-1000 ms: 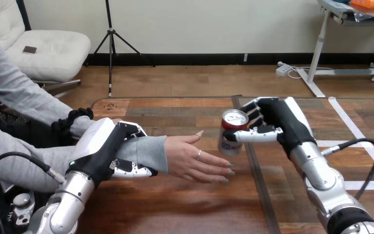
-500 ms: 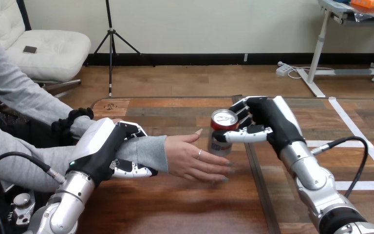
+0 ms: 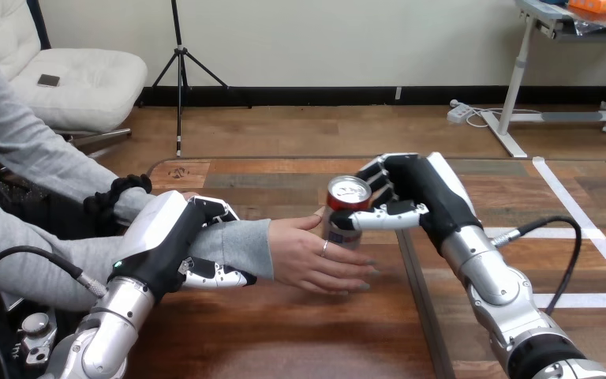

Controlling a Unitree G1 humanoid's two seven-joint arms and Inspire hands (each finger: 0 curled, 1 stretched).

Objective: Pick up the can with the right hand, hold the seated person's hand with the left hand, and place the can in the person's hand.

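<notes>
"Since the right hand (image 3: 414, 201) has its fingers wrapped round the soda can (image 3: 346, 207), is the pick-up done?"
"Yes. The left hand (image 3: 166, 241) is curled round the person's wrist (image 3: 233, 246) too, at 9 o'clock from the person's hand (image 3: 312, 257)."
"Where is the can?"
"At 1 o'clock from the open palm, right by the thumb. I think only letting go is left."
"How many things?"
"One can, one held-out hand, two robot hands, one wooden table (image 3: 284, 332)."

The can (image 3: 346, 210) beside the person's hand (image 3: 309, 256)
</notes>
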